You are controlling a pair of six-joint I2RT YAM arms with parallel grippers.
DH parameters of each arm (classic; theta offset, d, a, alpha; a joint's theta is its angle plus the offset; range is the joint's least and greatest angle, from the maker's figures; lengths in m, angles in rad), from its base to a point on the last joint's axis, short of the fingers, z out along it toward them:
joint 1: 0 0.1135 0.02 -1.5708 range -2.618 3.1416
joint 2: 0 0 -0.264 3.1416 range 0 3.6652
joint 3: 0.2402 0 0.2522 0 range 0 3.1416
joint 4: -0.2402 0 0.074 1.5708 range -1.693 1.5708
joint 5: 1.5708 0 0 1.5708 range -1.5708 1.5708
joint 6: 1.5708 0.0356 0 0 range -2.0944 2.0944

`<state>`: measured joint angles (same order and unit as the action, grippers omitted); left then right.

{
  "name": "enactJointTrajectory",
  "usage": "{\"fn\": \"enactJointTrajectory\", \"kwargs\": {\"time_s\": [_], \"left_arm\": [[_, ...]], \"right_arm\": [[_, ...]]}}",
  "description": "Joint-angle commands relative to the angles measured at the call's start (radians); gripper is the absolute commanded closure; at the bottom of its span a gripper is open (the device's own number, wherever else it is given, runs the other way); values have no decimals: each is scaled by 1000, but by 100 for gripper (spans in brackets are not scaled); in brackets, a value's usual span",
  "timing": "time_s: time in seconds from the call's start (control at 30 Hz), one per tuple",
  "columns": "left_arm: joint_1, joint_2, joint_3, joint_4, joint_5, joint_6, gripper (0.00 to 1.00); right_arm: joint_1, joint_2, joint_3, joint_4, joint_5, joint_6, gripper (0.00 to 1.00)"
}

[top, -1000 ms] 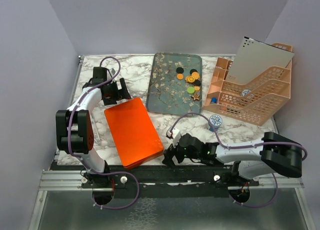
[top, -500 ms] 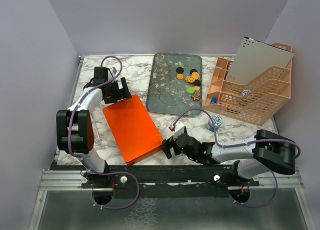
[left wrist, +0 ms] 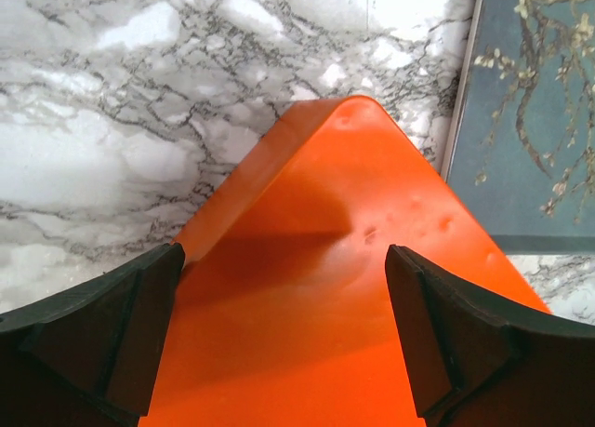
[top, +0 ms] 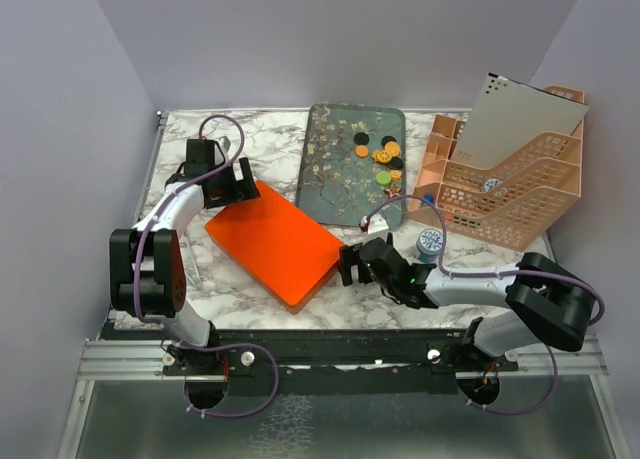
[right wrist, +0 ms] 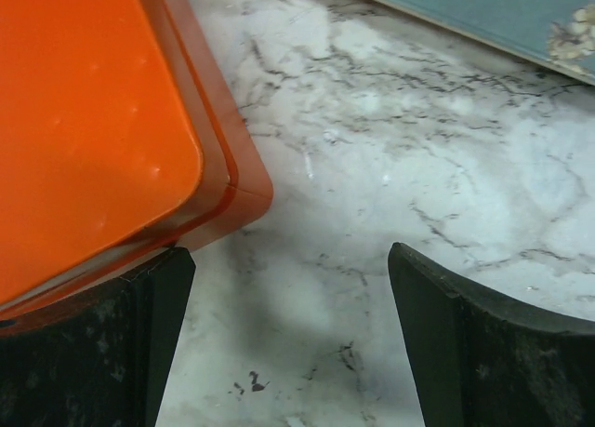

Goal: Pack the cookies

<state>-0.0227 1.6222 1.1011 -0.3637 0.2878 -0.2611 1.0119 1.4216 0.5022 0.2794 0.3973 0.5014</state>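
Observation:
The cookies [top: 381, 161] lie in a cluster on the right part of a blue floral tray [top: 330, 169]: several orange discs, a few black, one green [top: 381, 178] and a brown star [top: 391, 193]. A flat orange box [top: 275, 241] lies closed and skewed on the marble. My left gripper [top: 240, 185] is open, its jaws straddling the box's far-left corner [left wrist: 344, 120]. My right gripper [top: 350, 263] is open at the box's right corner [right wrist: 223, 180], with its left finger [right wrist: 121, 334] against the box's edge.
A round blue-and-white tin [top: 431, 241] stands just behind my right arm. A pink mesh desk organizer [top: 505, 184] with a grey notebook [top: 520, 119] fills the back right. The tray's edge shows in the left wrist view [left wrist: 465, 120] and the right wrist view [right wrist: 483, 18].
The orange box has slid and turned toward the tray. My right gripper moved from the near edge up to the box's right corner. My left gripper stayed at the far corner.

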Motion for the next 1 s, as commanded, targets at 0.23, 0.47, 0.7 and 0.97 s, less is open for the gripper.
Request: {"fn": "enactJointTrajectory", "kwargs": {"time_s": [0.23, 0.47, 0.7, 0.97], "left_arm": [[-60, -165, -146, -35, 71, -101, 3], [-60, -197, -205, -23, -22, -87, 3], [-65, -238, -236, -20, -61, -71, 2], [-88, -244, -235, -20, -68, -57, 2]], "right_arm": [[-55, -78, 98, -100, 39, 126, 6], [-55, -205, 97, -310, 39, 250, 3], [-55, -324, 84, -379, -54, 337, 0], [-55, -300, 76, -362, -160, 462, 0]]}}
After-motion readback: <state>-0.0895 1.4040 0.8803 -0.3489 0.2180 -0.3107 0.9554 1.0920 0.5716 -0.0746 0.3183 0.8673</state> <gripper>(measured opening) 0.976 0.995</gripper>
